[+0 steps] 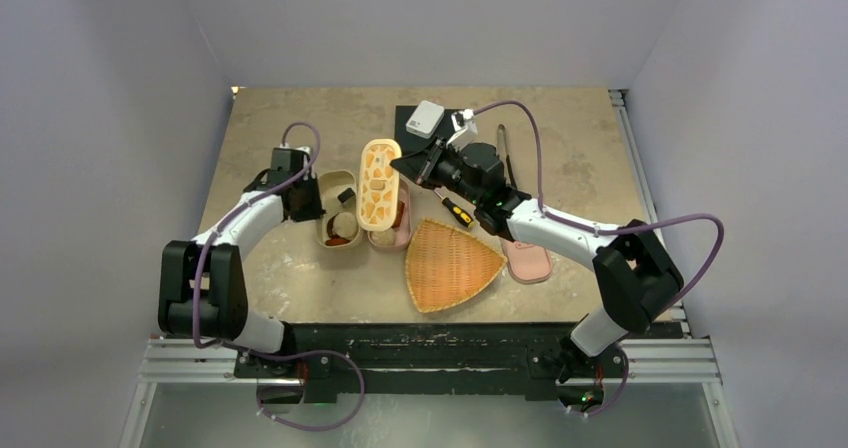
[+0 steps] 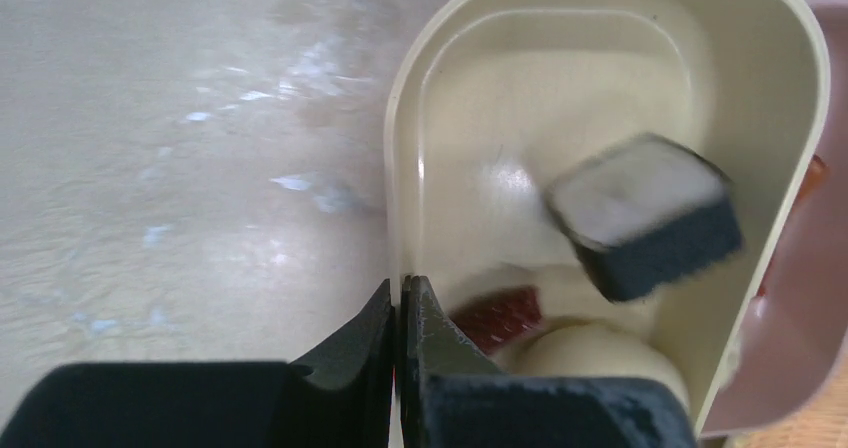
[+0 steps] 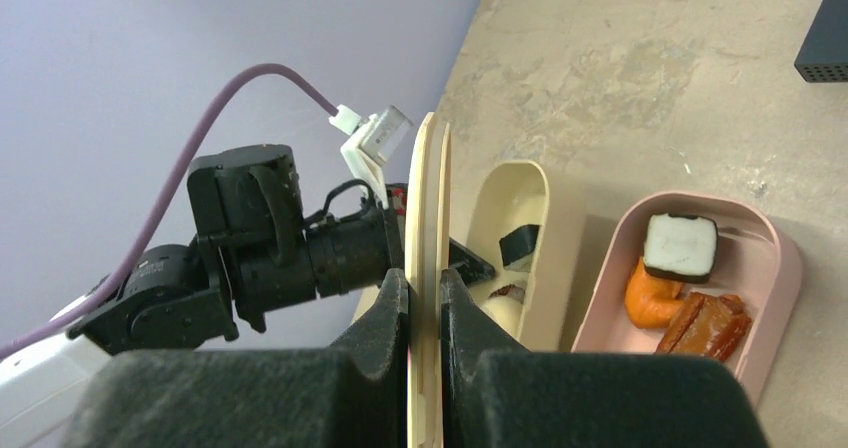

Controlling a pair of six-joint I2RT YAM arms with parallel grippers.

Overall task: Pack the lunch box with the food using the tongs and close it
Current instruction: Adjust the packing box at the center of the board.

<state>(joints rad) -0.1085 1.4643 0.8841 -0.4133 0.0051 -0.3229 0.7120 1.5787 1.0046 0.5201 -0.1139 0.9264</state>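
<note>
Lab: white-walled robot test table [image 1: 300,298]

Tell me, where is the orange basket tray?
In the top view, the orange basket tray lies front and centre, between the pink box on its left and the pink lid on its right.

You had a fan-shaped woven tray [image 1: 450,266] lying flat near the front of the table [image 1: 290,288], its point aimed at the near edge. Just past its far rim lay a screwdriver [image 1: 458,210] with a yellow-and-black handle, set at a slant. At the back of the table sat a black pad [image 1: 408,133], and a small white box [image 1: 426,119] rested on its far left corner, turned a little askew.
</note>
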